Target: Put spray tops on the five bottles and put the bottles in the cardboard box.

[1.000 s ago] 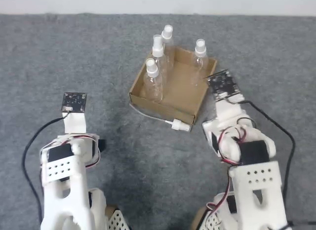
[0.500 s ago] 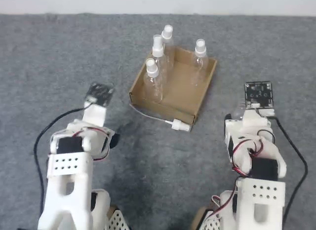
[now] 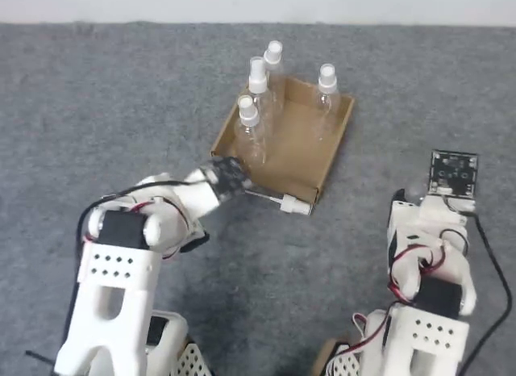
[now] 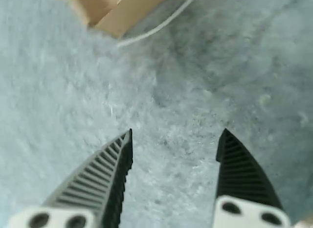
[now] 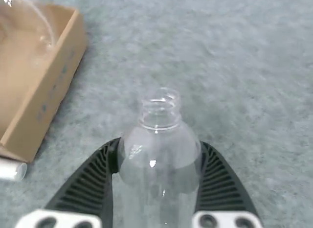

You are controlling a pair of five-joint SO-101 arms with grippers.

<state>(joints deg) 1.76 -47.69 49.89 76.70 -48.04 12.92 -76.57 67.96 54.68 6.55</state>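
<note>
A cardboard box (image 3: 310, 181) stands at mid-table and holds several clear bottles (image 3: 251, 132) with white spray tops. A loose spray top (image 3: 294, 204) lies on the carpet against the box's front wall, its thin tube trailing left. My right gripper (image 5: 159, 144) is shut on a clear, topless bottle (image 5: 157, 135), held upright to the right of the box (image 5: 39, 91). My left gripper (image 4: 177, 140) hangs open over bare carpet by the box's front left corner (image 4: 115, 12), near the tube (image 4: 161, 25). Nothing is between its fingers.
Grey carpet (image 3: 121, 94) covers the whole table. A pale wall edge (image 3: 258, 5) runs along the back. The left arm's wrist (image 3: 228, 173) sits close to the box front. The right arm's wrist (image 3: 454, 172) is well off to the right.
The left arm has swung right and forward to the box's front left corner. The right arm has pulled back and to the right, away from the box, with the bottle.
</note>
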